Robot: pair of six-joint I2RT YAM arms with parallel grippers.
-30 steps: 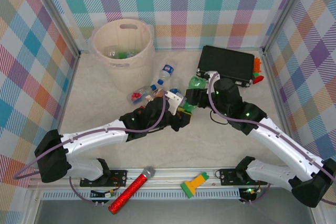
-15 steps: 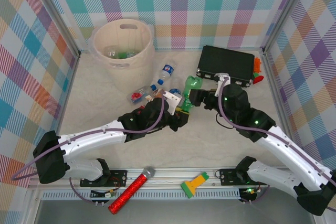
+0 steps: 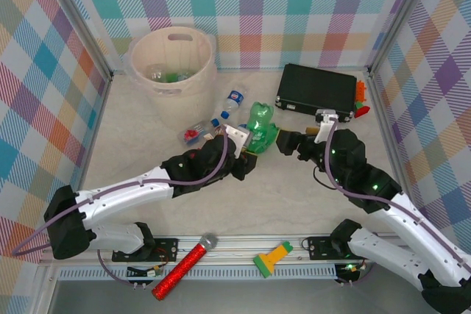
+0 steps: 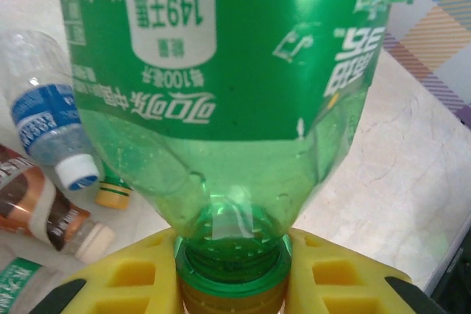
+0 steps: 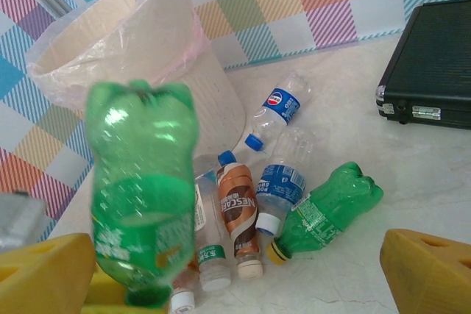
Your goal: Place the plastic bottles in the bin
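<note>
Right gripper [image 3: 288,142], jaws now spread wide, has backed off rightward from the green bottle [image 3: 259,123], which the left gripper [image 3: 250,147] holds clamped at the neck, base up, long axis upright; bin [image 3: 188,95] lies far-left, nearer the left arm.

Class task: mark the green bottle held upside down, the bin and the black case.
green bottle [image 3: 260,124], top external view, its body.
bin [image 3: 185,99], top external view, front wall.
black case [image 3: 318,87], top external view, lid centre.
</note>
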